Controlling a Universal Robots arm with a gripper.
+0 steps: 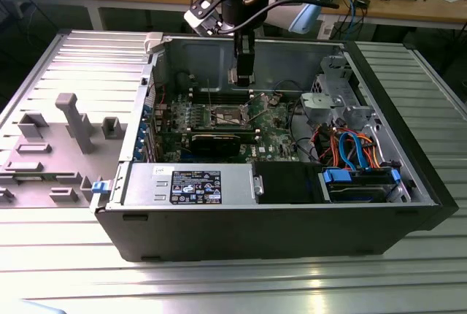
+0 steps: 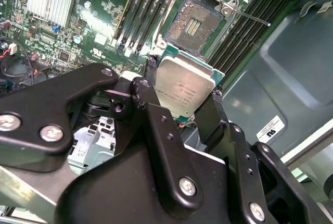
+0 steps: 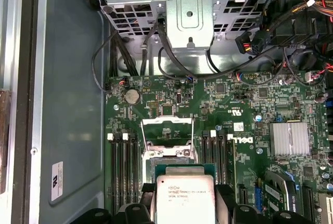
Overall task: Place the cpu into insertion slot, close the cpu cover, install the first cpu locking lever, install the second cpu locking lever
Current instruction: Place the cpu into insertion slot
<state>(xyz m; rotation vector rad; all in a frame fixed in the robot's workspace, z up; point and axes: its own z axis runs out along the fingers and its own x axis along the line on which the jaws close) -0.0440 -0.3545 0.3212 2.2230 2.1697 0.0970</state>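
**Chip pinched by its edges, hanging over the open socket**

In the second wrist view we see the tool (image 2: 181,100) clamped on the cpu (image 2: 185,79). One black finger (image 2: 150,78) presses one side edge and its partner presses the opposite edge, so the dull silver top is left uncovered. The chip hangs clear of the green board (image 3: 250,109), just short of the insertion slot (image 2: 193,24) and not yet in it. The first wrist view shows the cpu cover (image 3: 167,122) swung up and open, leaving the socket exposed. A thin locking lever (image 2: 252,19) juts out beside the socket. In the exterior view the arm reaches down into the open computer case (image 1: 292,219) lying on the ridged worktop (image 1: 219,285).

We judge the chip light, rigid and flat, so it needs little squeeze. The metal lid looks smooth, and we think a loose hold could let the chip slip or tilt. The side edges seem to us the right place to grip, as the tool does here. The underside, and the socket's contacts, are likely delicate, and we would keep everything off them.
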